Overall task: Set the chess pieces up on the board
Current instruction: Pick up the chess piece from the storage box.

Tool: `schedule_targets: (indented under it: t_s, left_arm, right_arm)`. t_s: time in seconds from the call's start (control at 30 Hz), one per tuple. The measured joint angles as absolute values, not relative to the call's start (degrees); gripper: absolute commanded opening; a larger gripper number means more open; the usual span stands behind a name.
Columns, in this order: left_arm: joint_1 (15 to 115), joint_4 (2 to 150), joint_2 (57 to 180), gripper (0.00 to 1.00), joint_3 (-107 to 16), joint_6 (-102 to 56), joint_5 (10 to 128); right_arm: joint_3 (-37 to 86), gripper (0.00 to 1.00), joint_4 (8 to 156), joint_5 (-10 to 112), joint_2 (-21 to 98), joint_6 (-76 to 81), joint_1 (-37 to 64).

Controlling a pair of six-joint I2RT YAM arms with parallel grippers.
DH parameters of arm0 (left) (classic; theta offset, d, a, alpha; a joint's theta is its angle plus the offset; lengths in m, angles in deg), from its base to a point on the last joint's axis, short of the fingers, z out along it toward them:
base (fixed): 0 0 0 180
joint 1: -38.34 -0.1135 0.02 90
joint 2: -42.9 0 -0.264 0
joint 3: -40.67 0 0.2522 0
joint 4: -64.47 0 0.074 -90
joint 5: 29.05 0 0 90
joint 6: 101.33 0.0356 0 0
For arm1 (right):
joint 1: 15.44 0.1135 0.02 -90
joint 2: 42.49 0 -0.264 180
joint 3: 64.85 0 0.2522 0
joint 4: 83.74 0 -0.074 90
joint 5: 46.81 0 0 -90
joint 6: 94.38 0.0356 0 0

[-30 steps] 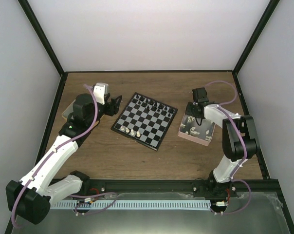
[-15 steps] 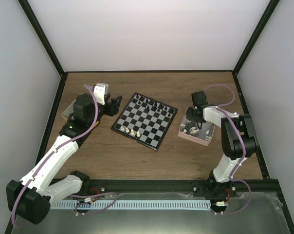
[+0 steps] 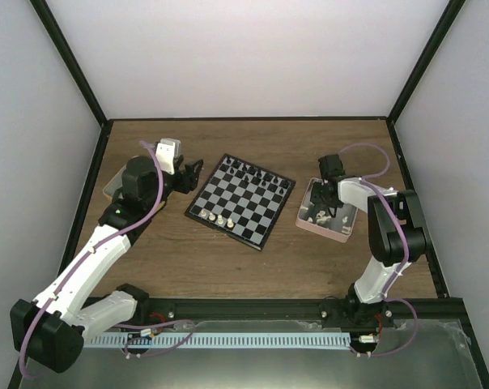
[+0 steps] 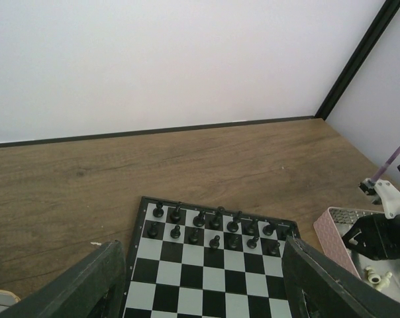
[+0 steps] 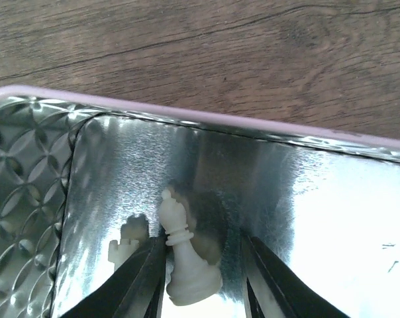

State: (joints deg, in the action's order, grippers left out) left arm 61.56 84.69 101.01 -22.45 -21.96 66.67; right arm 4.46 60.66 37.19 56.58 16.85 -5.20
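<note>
Wood table (image 3: 309, 146): brown plank surface filling the middle of the top view.
Board (image 3: 240, 200): centre of the top view, turned cornerwise. The black pieces (image 4: 213, 228) fill two rows along its upper edge, and a few white pieces (image 3: 218, 219) stand at its lower left edge.
Pink tray (image 3: 321, 232): right of the board, metal-lined, with loose white figures inside.
Left gripper (image 3: 189, 172): just left of the board, fingers spread wide and empty.
Right gripper (image 3: 329, 198): has sunk lower into the tray over the last second. Its fingers are parted either side of one figure and not yet pinching. A pick looks imminent; the board is unchanged.
White piece (image 5: 183, 258): lower centre of the right wrist view. Its long axis runs up the frame, crown toward the top and base toward the bottom edge, leaning slightly left. Whether it stands or lies cannot be told.
</note>
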Motion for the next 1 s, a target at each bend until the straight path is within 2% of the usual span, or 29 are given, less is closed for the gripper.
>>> schedule_targets:
  t_s: [0.3, 0.53, 0.7, 0.83, 1.0]
  left_arm:
    - [61.6, 84.7, 101.0, 0.67, -22.5, -22.0, 66.7]
    - [61.6, 84.3, 101.0, 0.67, -22.1, -22.5, 67.8]
    - [61.6, 83.6, 101.5, 0.7, -21.7, -23.8, 71.1]
    - [61.6, 82.3, 102.7, 0.72, -21.7, -26.4, 75.5]
    - [61.6, 80.1, 105.2, 0.79, -21.9, -31.5, 83.3]
  right_arm:
    - [4.2, 0.17, 60.8, 37.2, 56.4, 16.0, -5.2]
    - [2.0, 0.17, 62.9, 37.3, 54.9, 16.4, -5.2]
    - [-4.0, 0.17, 65.4, 38.1, 46.1, 17.3, -5.2]
    - [-6.5, 0.18, 69.1, 42.6, 36.5, 17.1, -5.1]
    - [-9.4, 0.18, 76.4, 53.9, 28.3, 16.3, -2.2]
